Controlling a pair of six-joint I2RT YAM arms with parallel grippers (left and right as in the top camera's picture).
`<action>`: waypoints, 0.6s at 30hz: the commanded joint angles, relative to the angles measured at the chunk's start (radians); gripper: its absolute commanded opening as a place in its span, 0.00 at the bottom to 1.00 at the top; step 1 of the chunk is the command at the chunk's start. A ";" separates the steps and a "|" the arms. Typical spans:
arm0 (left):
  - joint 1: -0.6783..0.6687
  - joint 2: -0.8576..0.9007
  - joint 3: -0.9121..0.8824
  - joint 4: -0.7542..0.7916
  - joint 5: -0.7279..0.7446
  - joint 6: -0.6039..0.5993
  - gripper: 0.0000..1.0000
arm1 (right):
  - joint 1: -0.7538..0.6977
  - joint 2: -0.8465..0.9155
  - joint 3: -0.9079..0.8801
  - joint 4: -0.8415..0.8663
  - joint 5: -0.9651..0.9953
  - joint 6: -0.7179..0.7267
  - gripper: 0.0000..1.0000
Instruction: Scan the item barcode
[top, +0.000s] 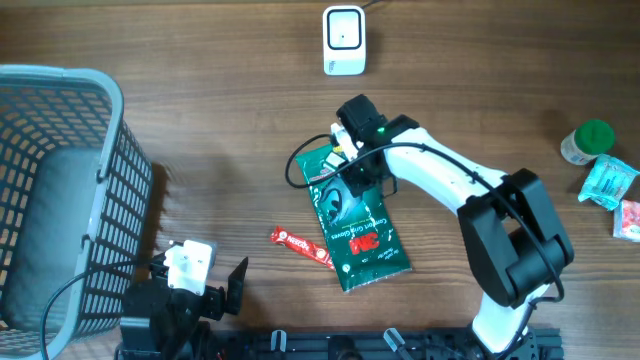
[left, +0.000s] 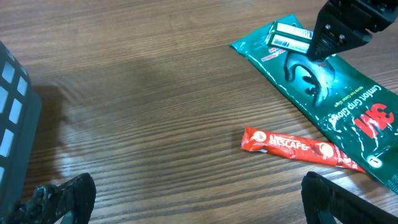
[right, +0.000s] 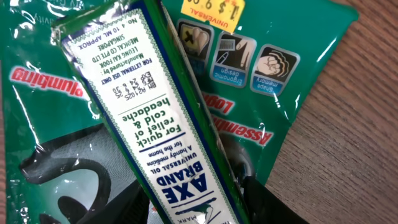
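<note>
Box place: Axe Brand box (right: 155, 118) lies on the 3M glove pack (top: 360, 225), centre of the overhead frame.
Box axis: in the right wrist view it runs from upper left to bottom centre, with its print upside down.
Right gripper (right: 202, 208): fingers part open, on both sides of the box's lower end.
Left gripper (left: 199, 205): fingers wide, holding nothing.
Basket (top: 110, 130): far left; a grey shape inside, unclear.
Writing: "for quick relief of cold & headache"; "Comfort Grip Gloves"; "NESCAFÉ" on the red stick (left: 298, 147).
</note>
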 joint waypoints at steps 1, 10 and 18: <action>0.003 -0.005 -0.001 0.004 0.009 -0.005 1.00 | 0.001 0.021 -0.008 0.017 -0.055 0.010 0.48; 0.003 -0.005 -0.001 0.003 0.009 -0.005 1.00 | 0.001 0.021 -0.101 0.168 -0.055 0.067 0.47; 0.003 -0.005 -0.001 0.003 0.009 -0.005 1.00 | -0.001 0.020 -0.039 0.105 -0.138 0.121 0.23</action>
